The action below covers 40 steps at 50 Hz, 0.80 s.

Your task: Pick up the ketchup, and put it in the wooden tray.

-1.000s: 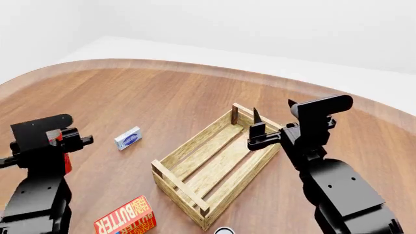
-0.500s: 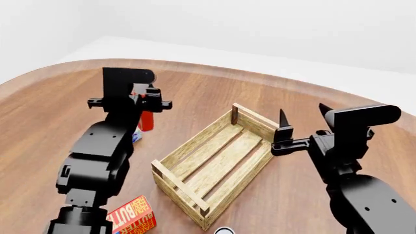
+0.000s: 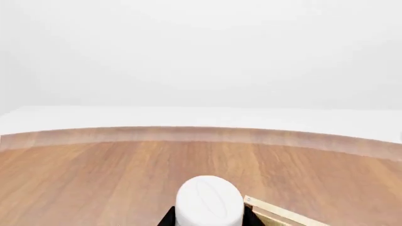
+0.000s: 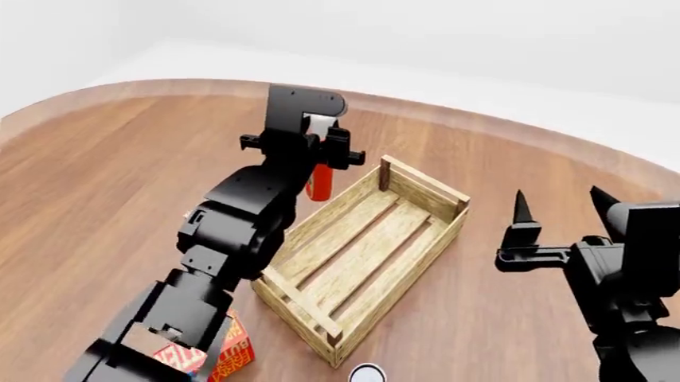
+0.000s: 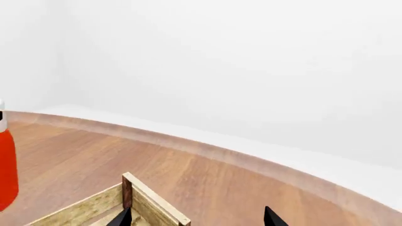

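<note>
The ketchup (image 4: 318, 184), a red bottle with a white cap (image 3: 209, 201), hangs upright in my left gripper (image 4: 318, 153). The gripper is shut on it just under the cap, with a black finger (image 3: 168, 219) on each side. The bottle is off the table, beside the far left corner of the wooden tray (image 4: 425, 192). I cannot tell whether it is over the rim. The tray's corner shows in the left wrist view (image 3: 279, 216). My right gripper (image 4: 561, 199) is open and empty to the right of the tray. The right wrist view shows its gripper (image 5: 197, 217), the tray's corner post (image 5: 127, 190) and the ketchup (image 5: 6, 165).
A red-orange butter box (image 4: 232, 352) lies near the front left, partly behind my left arm. A small white round thing (image 4: 365, 372) sits at the front edge of the view. The round wooden table's far edge (image 4: 478, 123) curves behind the tray.
My left arm has swung right and away from me with the ketchup, from the left side to the tray's far corner. My right arm has drawn back to the right, away from the tray.
</note>
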Motion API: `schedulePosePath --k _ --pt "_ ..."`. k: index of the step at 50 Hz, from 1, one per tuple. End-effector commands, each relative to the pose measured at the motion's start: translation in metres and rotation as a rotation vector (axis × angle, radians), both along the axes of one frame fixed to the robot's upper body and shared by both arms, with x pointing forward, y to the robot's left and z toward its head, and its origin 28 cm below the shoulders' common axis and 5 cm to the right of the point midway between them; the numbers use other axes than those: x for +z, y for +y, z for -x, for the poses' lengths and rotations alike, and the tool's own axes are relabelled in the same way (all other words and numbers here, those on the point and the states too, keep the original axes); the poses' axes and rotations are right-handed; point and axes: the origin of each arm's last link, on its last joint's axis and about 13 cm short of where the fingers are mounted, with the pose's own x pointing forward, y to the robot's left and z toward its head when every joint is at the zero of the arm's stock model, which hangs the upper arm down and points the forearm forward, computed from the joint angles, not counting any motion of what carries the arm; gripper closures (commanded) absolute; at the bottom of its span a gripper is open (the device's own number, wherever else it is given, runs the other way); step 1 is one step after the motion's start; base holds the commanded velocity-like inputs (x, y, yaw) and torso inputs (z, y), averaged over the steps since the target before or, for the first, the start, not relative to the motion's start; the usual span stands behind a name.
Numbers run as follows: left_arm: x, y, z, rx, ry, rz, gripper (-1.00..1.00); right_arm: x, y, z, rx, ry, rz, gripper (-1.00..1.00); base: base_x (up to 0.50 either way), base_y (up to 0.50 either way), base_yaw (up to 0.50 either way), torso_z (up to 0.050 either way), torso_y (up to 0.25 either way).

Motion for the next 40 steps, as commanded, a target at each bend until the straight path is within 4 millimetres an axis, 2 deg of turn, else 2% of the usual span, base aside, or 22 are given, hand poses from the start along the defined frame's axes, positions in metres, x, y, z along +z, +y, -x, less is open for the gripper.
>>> schedulePosePath --k 1,22,40 --pt "0.005 -0.018 -0.01 -0.007 0.004 0.025 1.0 0.003 -0.014 0.022 -0.073 -0.005 0.008 -1.0 0.0 0.0 0.0 0.0 -0.098" --pt "0.011 -0.031 -0.009 -0.042 -0.001 0.111 1.0 -0.002 -0.013 0.018 -0.121 -0.005 0.006 -1.0 0.0 0.0 0.0 0.0 -0.102" --pt "0.007 -0.035 -0.006 -0.066 0.011 0.127 1.0 -0.006 -0.01 0.012 -0.136 -0.003 0.002 -1.0 0.0 0.0 0.0 0.0 -0.102"
